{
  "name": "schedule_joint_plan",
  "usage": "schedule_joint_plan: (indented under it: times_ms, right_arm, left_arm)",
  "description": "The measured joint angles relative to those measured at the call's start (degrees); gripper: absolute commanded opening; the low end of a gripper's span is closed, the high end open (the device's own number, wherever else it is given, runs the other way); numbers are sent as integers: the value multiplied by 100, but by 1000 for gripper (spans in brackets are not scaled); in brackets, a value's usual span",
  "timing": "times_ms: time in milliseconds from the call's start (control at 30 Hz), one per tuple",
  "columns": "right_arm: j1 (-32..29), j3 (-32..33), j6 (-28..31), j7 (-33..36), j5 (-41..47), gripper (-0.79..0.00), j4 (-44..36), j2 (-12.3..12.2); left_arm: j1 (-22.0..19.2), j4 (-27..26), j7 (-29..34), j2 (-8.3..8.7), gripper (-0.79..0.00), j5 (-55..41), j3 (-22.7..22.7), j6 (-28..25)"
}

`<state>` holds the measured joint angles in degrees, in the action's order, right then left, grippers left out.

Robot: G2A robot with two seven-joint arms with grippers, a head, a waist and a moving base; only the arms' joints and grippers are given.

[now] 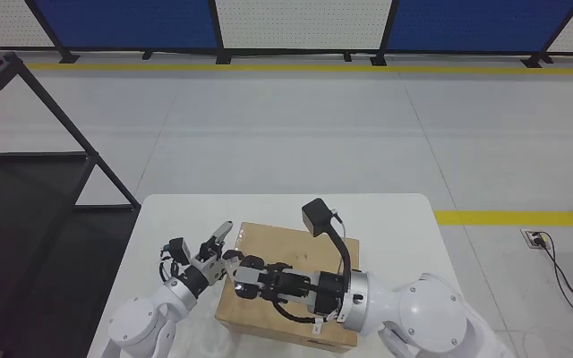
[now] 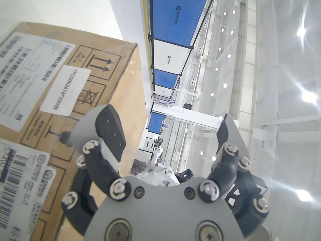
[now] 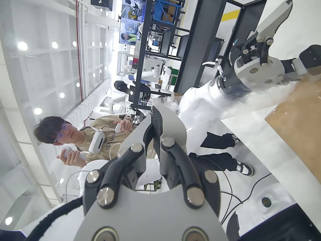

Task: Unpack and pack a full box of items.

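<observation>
**Closed box, both tools at its left edge**

The left tool (image 2: 168,124) gapes wide and holds nothing. One pad (image 2: 110,129) sits just beside the side wall of the box (image 2: 120,81), though I cannot tell whether it touches. The right tool (image 3: 156,119) is pressed closed, pads together, with a strip of clear tape between them. From above, the left tool stands at the box's 10 o'clock corner and the right tool lies over the lid near its 9 o'clock edge. The box rests toward 6 o'clock on the table (image 1: 403,224), flaps flat.

In my judgement the box is stiff cardboard, probably heavy if full. The glossy tape along its edge may be slippery. Its walls look too broad for one tool to span, so a flap edge or the lid seam is the likelier hold. Otherwise both tools could squeeze opposite walls.

The left wrist view gives the side wall's labels (image 2: 30,81) and upright arrows. The top view gives the lid and the box's place. The right wrist view gives the left tool's spread fingers beside the box corner.
</observation>
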<state>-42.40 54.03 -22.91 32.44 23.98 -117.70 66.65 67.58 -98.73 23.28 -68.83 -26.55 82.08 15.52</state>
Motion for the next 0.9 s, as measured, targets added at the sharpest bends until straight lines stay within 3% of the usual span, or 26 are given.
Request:
schedule_joint_plan:
  times_ms: [900]
  right_arm:
    - [-231, 239, -361, -408, 317, -785, -146, 115]
  left_arm:
    - [207, -164, -230, -33, 0, -591, 225, -715]
